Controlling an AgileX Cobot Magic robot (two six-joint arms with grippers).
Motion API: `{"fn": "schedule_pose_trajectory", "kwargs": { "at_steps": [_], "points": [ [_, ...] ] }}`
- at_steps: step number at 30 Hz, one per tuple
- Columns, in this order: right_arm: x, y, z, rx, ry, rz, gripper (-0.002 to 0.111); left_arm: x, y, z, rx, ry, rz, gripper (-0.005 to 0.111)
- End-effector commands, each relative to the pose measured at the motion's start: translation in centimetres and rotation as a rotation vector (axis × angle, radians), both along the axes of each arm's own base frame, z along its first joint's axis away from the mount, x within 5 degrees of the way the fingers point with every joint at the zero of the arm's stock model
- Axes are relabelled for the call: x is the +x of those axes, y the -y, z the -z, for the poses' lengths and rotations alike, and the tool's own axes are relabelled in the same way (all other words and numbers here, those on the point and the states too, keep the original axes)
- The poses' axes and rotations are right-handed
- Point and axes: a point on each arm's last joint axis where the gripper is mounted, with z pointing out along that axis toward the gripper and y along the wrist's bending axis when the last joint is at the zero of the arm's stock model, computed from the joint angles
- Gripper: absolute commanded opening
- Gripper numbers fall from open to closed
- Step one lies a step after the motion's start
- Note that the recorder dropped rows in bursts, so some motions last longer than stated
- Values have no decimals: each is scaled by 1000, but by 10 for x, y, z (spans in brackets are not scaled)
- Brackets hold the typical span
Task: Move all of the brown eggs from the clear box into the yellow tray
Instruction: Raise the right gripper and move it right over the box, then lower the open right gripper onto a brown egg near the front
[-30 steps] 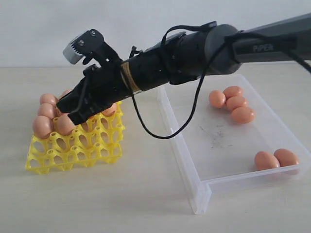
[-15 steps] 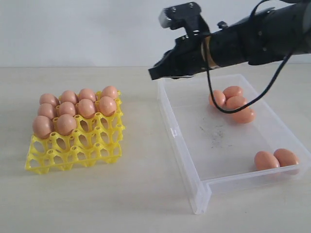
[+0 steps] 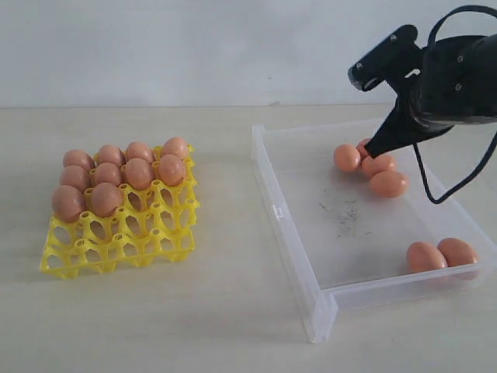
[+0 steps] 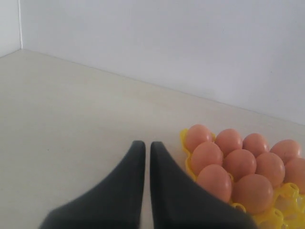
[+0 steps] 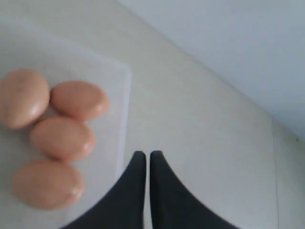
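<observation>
Several brown eggs point(image 3: 138, 172) fill the back rows of the yellow tray point(image 3: 116, 249) on the left. More brown eggs lie in the clear box point(image 3: 291, 241) on the right: a cluster point(image 3: 387, 183) at its far side and two point(image 3: 425, 256) in the near right corner. My right gripper point(image 3: 370, 151) hangs shut and empty just above the far cluster, whose eggs point(image 5: 62, 137) show in the right wrist view beside the shut fingertips point(image 5: 144, 153). My left gripper point(image 4: 144, 143) is shut and empty, next to the tray's eggs point(image 4: 239, 163); it is outside the exterior view.
The box's low transparent wall point(image 3: 272, 194) stands between tray and box floor, which bears dark scuff marks point(image 3: 342, 214). A pale wall point(image 3: 194, 47) closes off the back of the table. The tray's front rows point(image 3: 147, 237) hold nothing.
My right arm has swung from over the yellow tray to the right, across the box's left wall, and now points down at the far egg cluster. Its jaws stay shut.
</observation>
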Motion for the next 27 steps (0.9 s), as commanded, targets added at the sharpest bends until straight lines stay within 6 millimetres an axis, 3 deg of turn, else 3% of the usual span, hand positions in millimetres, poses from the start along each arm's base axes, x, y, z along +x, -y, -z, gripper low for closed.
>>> {"fn": "schedule_pose_trajectory", "kwargs": {
  "at_steps": [1, 4, 7, 11, 12, 16, 17, 21, 27],
  "points": [
    [-7, 5, 9, 173, -153, -2, 0, -1, 1, 0, 2, 5, 5, 4],
    [-7, 5, 12, 277, -251, -50, 0, -1, 1, 0, 2, 3, 5, 4],
    [-8, -1, 9, 469, -505, -87, 0, -1, 1, 0, -2, 4, 5, 4],
    [-16, -4, 7, 496, -691, -51, 3, -1, 1, 0, -2, 4, 5, 4],
    [-19, -4, 9, 492, -730, -38, 7, -1, 1, 0, -2, 4, 5, 4],
    [-28, -1, 10, 471, -829, 22, 56, -1, 1, 0, -2, 4, 5, 4],
    [-28, -1, 10, 480, -820, 42, 59, -1, 1, 0, -2, 4, 5, 4],
    [-26, -1, 13, 496, -813, 79, 59, -1, 1, 0, -3, 0, 5, 4],
    [-27, 3, 39, 456, -837, 122, 59, -1, 1, 0, -3, 0, 5, 4]
  ]
}}
